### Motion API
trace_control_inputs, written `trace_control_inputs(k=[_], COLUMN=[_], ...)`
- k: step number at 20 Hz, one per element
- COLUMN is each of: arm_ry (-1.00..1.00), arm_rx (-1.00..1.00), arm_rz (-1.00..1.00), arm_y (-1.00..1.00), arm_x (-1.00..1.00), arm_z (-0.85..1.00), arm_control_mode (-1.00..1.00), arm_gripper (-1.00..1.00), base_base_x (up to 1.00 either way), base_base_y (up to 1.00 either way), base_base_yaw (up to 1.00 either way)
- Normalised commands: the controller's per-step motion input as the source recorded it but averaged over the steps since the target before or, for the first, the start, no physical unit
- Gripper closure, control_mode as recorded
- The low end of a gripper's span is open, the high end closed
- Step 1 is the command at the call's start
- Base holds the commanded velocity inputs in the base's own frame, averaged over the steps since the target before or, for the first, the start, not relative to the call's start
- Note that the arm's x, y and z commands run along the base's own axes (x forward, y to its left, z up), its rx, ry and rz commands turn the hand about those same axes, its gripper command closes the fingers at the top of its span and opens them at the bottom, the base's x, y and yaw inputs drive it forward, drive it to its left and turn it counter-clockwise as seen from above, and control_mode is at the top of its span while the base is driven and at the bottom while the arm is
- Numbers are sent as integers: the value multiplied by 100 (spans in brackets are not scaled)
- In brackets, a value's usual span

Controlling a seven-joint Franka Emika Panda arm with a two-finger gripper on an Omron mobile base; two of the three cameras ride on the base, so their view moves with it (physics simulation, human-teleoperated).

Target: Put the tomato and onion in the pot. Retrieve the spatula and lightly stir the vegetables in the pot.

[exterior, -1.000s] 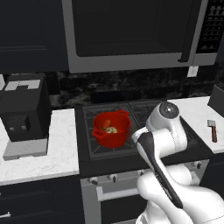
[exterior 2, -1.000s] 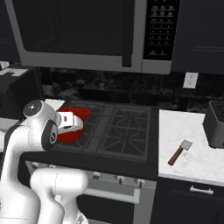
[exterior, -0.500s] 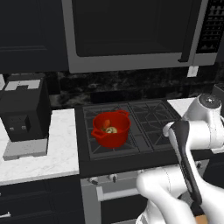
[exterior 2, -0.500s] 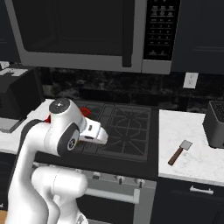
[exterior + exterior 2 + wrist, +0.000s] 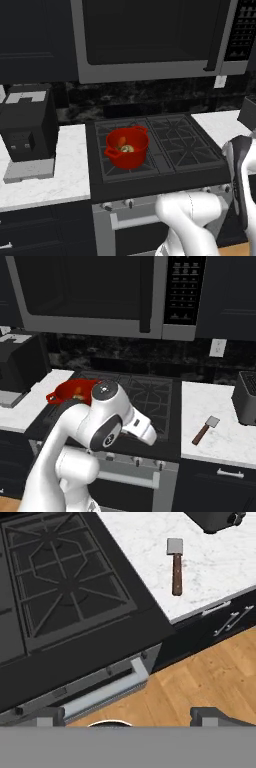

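The brown-handled, grey-bladed spatula [image 5: 175, 564] lies flat on the white marble counter [image 5: 135, 542], well ahead of the wide-open, empty hand [image 5: 127, 716]; descend centred over the slim handle, jaws straddling it.

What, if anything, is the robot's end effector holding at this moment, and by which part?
Nothing is held. The end effector is open and empty above the floor in front of the stove, and the spatula lies untouched on the counter.
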Motion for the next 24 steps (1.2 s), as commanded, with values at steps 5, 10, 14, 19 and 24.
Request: trace_control_inputs(k=[5, 10, 14, 19, 24], arm_ry=[7, 21, 14, 11, 0], arm_rx=[3, 10, 4, 0, 6], arm_rz=[-15, -2, 2, 1, 1], arm_y=[-100, -100, -76, -31, -42], arm_x=[13, 49, 75, 94, 48], arm_z=[0, -48, -41, -68, -41], arm_control_mode=[-100, -100, -100, -100, -100], arm_gripper=[-100, -100, -100, -100, -100], base_base_x=[0, 0, 0, 0, 0], base_base_y=[0, 0, 0, 0, 0], base_base_yaw=[0, 0, 0, 0, 0])
